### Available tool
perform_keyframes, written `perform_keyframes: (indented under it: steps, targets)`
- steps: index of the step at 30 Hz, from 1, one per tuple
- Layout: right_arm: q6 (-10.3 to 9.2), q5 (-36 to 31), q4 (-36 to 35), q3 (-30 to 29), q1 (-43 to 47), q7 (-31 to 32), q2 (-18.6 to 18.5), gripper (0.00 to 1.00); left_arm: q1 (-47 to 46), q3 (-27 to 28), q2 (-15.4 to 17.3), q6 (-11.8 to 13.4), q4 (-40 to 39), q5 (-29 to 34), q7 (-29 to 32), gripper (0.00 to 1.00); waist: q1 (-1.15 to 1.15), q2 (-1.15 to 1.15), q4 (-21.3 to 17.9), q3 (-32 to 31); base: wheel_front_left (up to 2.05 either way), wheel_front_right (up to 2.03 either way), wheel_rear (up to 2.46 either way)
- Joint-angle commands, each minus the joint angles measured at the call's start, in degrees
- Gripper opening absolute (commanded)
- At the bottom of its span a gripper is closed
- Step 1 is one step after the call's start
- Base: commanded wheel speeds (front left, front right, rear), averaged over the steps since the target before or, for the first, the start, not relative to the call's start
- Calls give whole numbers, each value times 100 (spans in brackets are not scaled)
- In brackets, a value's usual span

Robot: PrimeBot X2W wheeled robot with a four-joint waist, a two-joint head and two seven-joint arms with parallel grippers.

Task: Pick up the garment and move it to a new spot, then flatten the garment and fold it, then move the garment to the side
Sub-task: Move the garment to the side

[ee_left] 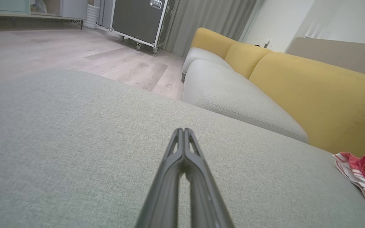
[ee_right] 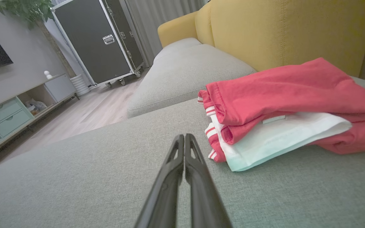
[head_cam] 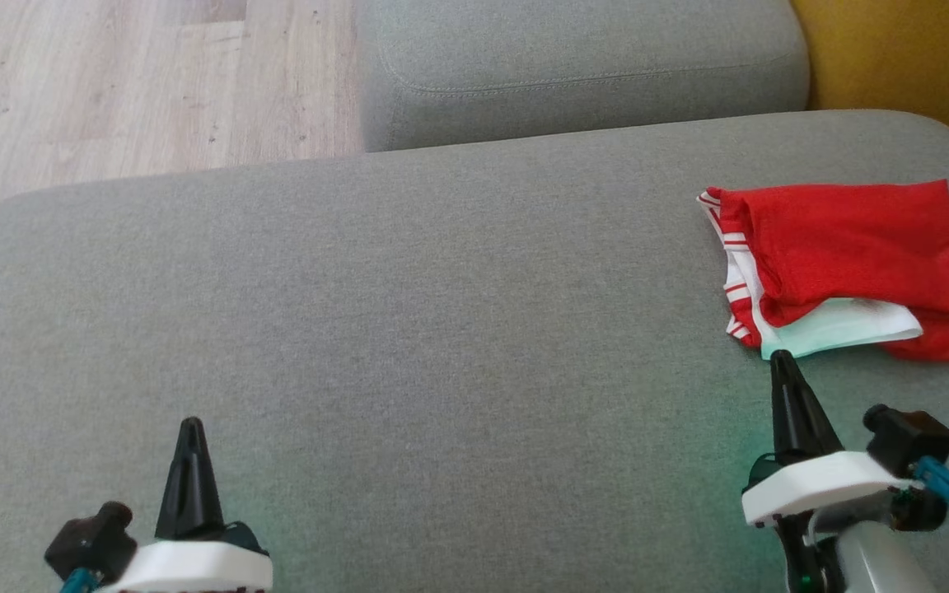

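While the head view looks down on the grey cushion (head_cam: 441, 288), the garment (head_cam: 853, 255) lies folded at its far right: red cloth over a white layer, with red-and-white striped trim on its left edge. The right fingers (head_cam: 792, 403) point at its near white edge, pressed together and empty. The left fingers (head_cam: 191, 469), well apart from it, are likewise closed.

Left wrist view: both fingers meet tip to tip, and the garment's striped edge (ee_left: 364, 177) lies far right.

Right wrist view: the fingers are closed on nothing, and the garment (ee_right: 290, 101) lies just beyond them.

Overhead head, low wrists (shared cushion (head_cam: 441, 288))
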Motion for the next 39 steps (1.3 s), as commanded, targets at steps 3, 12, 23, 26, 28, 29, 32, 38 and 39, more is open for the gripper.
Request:
perform_keyframes:
  steps: [3,12,23,26,28,29,32,38,39]
  targets:
    - [-1,288,-249,-38,-260,61,-13,0,-270,72,10,-15,-196,-246,62,0,0,0,5,1,0,0,0]
    - [-1,874,-325,-97,-242,207,-14,0,-303,117,14,-27,-220,-780,206,0,0,0,16,3,0,0,0]
    - [-1,1651,-420,-179,-223,405,-16,0,-354,183,19,-43,-245,-1489,403,0,0,0,32,6,0,0,0]
    - [-2,1781,-436,-193,-220,438,-16,0,-362,194,19,-46,-249,-1607,436,0,0,0,34,6,0,0,0]
    - [-2,1911,-451,-206,-217,471,-16,0,-371,206,20,-49,-253,-1726,469,0,0,0,37,7,0,0,0]
    - [-2,1976,-459,-213,-215,488,-16,0,-375,211,21,-50,-255,-1785,485,0,0,0,38,7,0,0,0]
    - [-2,2171,-483,-234,-211,538,-17,0,-388,228,22,-54,-261,-1962,535,0,0,0,42,8,0,0,0]
    - [-2,2561,-530,-276,-202,637,-18,0,-414,262,24,-62,-273,-2317,634,0,0,0,50,9,0,0,0]
    - [-2,2626,-538,-283,-200,654,-18,0,-418,267,25,-63,-275,-2377,651,0,0,0,51,9,0,0,0]
